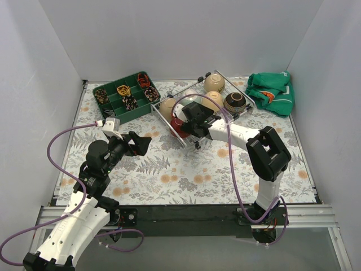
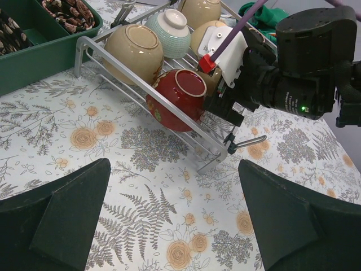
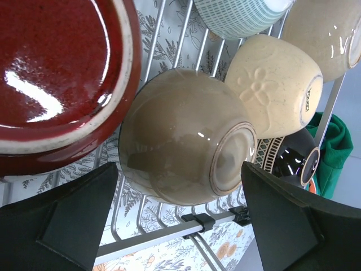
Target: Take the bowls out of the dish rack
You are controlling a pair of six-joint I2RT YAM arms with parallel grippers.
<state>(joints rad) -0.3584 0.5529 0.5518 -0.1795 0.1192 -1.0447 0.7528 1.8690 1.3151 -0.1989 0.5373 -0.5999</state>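
The silver wire dish rack (image 1: 246, 112) stands at the back centre and holds several bowls. A beige bowl (image 1: 214, 83), a dark brown bowl (image 1: 234, 102), another beige bowl (image 1: 167, 107) and a red bowl (image 1: 178, 127) show from above. My right gripper (image 1: 192, 121) hangs over the rack's near end, open. In the right wrist view its fingers (image 3: 67, 220) flank a tan bowl (image 3: 180, 147) lying on its side, not touching it, with the red bowl (image 3: 56, 73) just left. My left gripper (image 2: 175, 226) is open over bare table, short of the rack's rail (image 2: 152, 96) and the red bowl (image 2: 179, 99).
A green compartmented tray (image 1: 125, 96) of small items sits left of the rack. A green cloth (image 1: 272, 93) lies at the back right. White walls close in three sides. The red bowl (image 2: 169, 31) and a beige bowl (image 2: 134, 51) sit at the rack's left end.
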